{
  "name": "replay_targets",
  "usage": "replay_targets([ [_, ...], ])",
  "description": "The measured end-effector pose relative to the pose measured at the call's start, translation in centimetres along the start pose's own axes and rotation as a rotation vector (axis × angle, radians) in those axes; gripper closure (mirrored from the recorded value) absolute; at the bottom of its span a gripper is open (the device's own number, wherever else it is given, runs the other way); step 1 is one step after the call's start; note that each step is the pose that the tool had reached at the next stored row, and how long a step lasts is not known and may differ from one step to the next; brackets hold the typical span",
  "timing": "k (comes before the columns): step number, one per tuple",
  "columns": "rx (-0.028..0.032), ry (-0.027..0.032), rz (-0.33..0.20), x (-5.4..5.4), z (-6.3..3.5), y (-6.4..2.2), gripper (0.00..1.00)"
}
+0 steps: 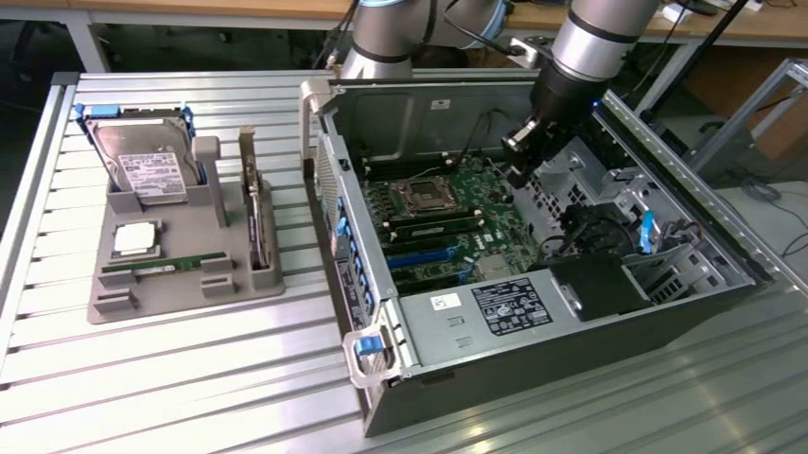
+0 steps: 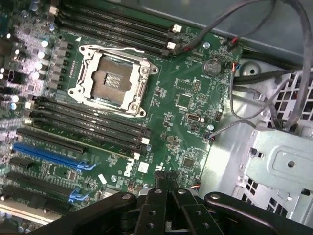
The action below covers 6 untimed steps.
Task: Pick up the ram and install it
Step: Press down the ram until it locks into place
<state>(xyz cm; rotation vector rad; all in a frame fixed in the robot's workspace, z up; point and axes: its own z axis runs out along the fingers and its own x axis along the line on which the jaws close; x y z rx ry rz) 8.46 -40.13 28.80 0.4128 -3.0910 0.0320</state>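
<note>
We see the gripper (image 1: 519,176) closed and empty, hanging inside the open computer case (image 1: 378,355) above the motherboard (image 1: 448,222). The ram (image 1: 162,267) lies well apart from it, outside the case, slotted in the grey holder (image 1: 189,293).

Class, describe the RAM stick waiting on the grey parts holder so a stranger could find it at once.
Start at the grey parts holder on the slatted table, at the exterior view's left of the open computer case. The ram lies in its front slot: a long, thin green strip, unlike the square silver processor and boxy hard drive behind it.
</note>
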Motion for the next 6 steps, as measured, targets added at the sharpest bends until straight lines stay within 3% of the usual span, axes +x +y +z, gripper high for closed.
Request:
replay_targets([
  [3,-0.0027,0.0018,0.105,0.0,0.0,0.0,0.9],
  [6,-0.0031,0.0021,0.119,0.0,0.0,0.0,0.9],
])
